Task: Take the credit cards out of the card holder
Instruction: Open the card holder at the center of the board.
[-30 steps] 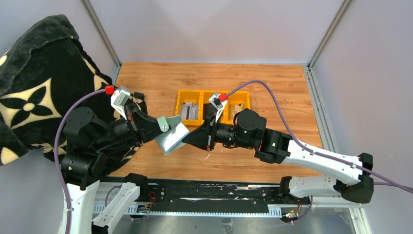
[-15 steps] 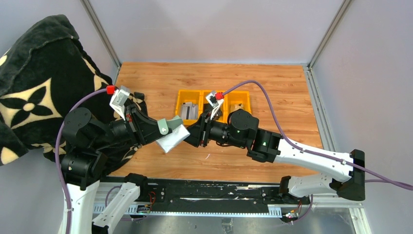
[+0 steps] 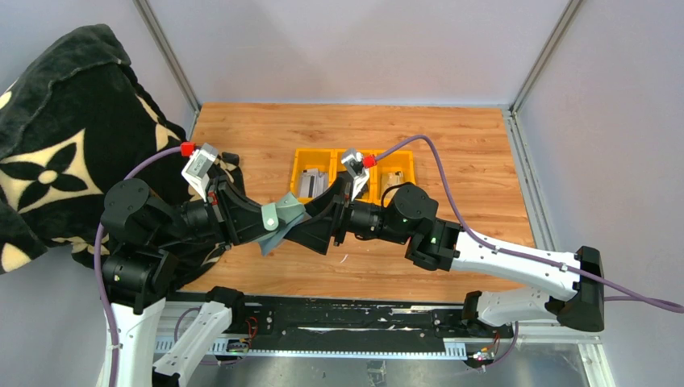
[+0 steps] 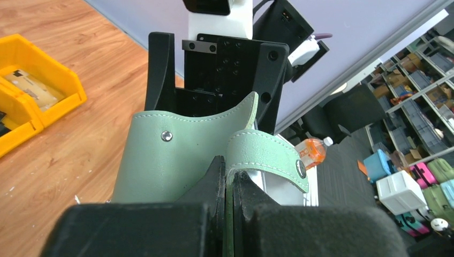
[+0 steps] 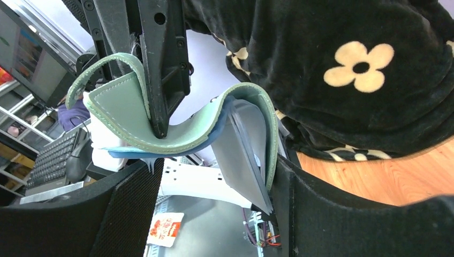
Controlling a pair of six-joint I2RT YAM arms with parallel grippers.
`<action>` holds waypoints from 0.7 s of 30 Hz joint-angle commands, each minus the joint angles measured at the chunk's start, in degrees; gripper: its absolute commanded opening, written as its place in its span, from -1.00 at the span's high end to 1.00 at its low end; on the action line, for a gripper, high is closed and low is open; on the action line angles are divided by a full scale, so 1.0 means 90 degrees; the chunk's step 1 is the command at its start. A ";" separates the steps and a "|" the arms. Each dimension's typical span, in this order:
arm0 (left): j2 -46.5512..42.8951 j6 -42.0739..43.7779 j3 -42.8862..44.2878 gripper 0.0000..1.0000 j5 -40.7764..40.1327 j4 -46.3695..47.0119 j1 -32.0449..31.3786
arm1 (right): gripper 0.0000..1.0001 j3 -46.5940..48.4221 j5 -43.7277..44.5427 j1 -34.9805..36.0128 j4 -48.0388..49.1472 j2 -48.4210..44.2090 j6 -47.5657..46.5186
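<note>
The sage green card holder (image 3: 282, 219) hangs in the air between the two arms, bent open. My left gripper (image 4: 227, 166) is shut on one leaf of the card holder (image 4: 182, 160), just below its closing tab (image 4: 267, 155). My right gripper (image 5: 214, 187) stands open, its jaws on either side of the other leaf (image 5: 187, 134). Clear plastic card (image 5: 241, 144) sleeves stick out of that leaf, close against the right-hand finger (image 5: 310, 198). A pale grey card (image 3: 314, 184) and a tan card (image 3: 394, 179) lie in the yellow tray.
The yellow three-compartment tray (image 3: 352, 155) stands on the wooden table behind the grippers. A black blanket with cream flowers (image 3: 56, 137) is heaped at the left, over the table's edge. Metal frame posts rise at the back corners.
My right gripper has opened wide and moved left until its jaws surround the holder's free leaf. The holder has bent and risen a little. The left grip is unchanged.
</note>
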 commanded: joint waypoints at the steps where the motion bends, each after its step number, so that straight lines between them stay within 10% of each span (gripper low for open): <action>1: 0.0060 -0.0262 0.0001 1.00 0.0432 0.0013 -0.0015 | -0.51 0.0379 -0.0100 0.0028 0.0330 -0.0019 -0.0580; 21: 0.0125 -0.0668 0.0038 1.00 0.0970 0.0373 -0.0015 | -0.57 0.1558 0.3048 0.0800 -0.1763 0.0061 -0.3472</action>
